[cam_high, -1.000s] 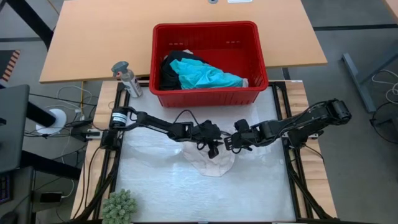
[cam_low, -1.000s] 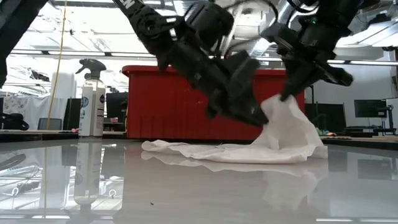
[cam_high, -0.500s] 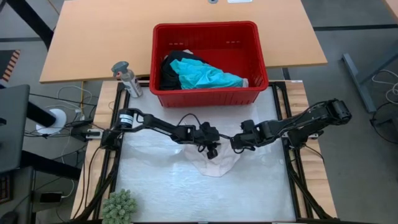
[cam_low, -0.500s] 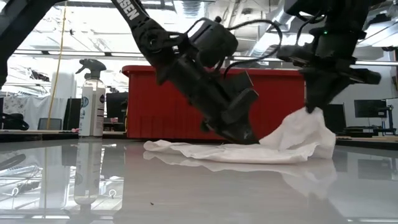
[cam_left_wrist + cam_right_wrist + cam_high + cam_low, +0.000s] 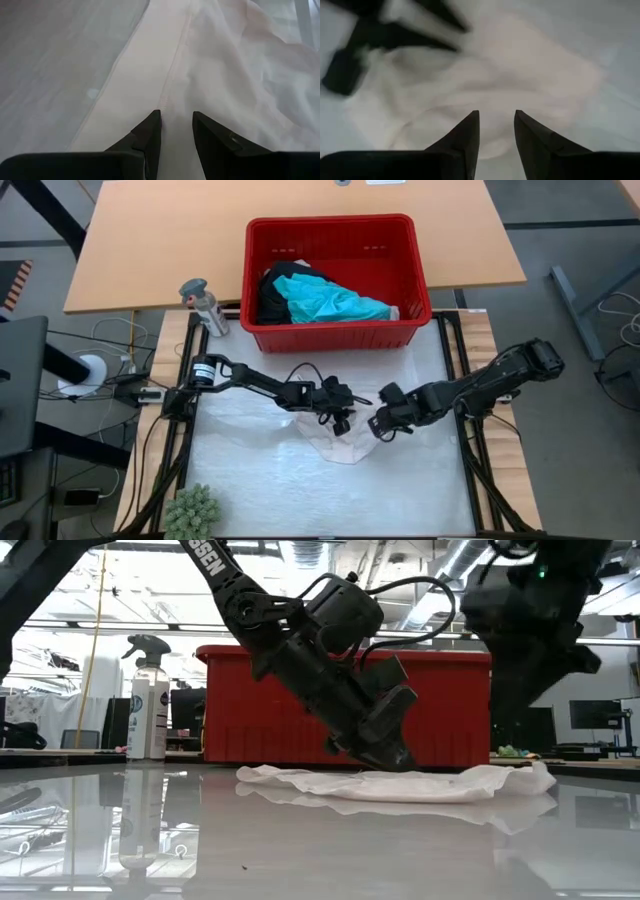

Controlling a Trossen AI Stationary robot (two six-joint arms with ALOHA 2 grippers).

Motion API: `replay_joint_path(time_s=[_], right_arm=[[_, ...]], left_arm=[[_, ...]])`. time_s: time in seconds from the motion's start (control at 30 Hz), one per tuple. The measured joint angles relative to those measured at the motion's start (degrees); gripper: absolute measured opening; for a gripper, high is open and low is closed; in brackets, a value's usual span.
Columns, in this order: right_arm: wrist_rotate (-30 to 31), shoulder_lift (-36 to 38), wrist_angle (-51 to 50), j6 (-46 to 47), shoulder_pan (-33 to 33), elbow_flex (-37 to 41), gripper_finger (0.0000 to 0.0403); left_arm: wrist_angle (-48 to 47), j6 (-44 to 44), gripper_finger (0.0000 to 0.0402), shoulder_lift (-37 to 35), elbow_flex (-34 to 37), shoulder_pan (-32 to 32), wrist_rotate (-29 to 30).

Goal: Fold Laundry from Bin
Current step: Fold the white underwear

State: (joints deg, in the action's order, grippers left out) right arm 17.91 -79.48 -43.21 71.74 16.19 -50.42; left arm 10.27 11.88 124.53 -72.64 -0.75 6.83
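Note:
A pale white garment (image 5: 342,442) lies flat on the table's middle; it also shows in the low view (image 5: 400,783). My left gripper (image 5: 343,421) slants down onto it from the table's left, fingers a little apart (image 5: 176,117). My right gripper (image 5: 380,426) hovers over the garment's right part, open and empty (image 5: 496,117). The red bin (image 5: 330,221) stands at the table's far edge and holds a turquoise shirt (image 5: 335,301) and black clothing (image 5: 274,288). My left gripper's parted fingertips (image 5: 152,120) come down onto the garment's top surface, one on either side of a seam (image 5: 172,85). They slant down from the table's left. The garment lies flat on the table under them, not pinched.
A spray bottle (image 5: 203,305) stands left of the bin and shows at the left of the low view (image 5: 148,700). A small green plant (image 5: 190,510) sits at the table's near left corner. Bare table surface lies near of the garment.
My right gripper has let go of the garment's right part, which it held raised, and has gone a little toward the near edge. That part has dropped and now lies flat. My left gripper has come down onto the garment.

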Motion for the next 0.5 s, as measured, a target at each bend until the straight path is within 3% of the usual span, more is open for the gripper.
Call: replay_joint_path(time_s=[0.17, 0.5], right_arm=[[-0.68, -6.08, -0.34, -0.1, 0.05, 0.18, 0.0117], [-9.87, -10.54, -4.14, 5.81, 4.16, 0.16, 0.0111]], left_arm=[[0.08, 0.63, 0.0102, 0.04, 0.02, 0.0, 0.75], [-0.01, 0.55, 0.0102, 0.11, 0.04, -0.13, 1.05]])
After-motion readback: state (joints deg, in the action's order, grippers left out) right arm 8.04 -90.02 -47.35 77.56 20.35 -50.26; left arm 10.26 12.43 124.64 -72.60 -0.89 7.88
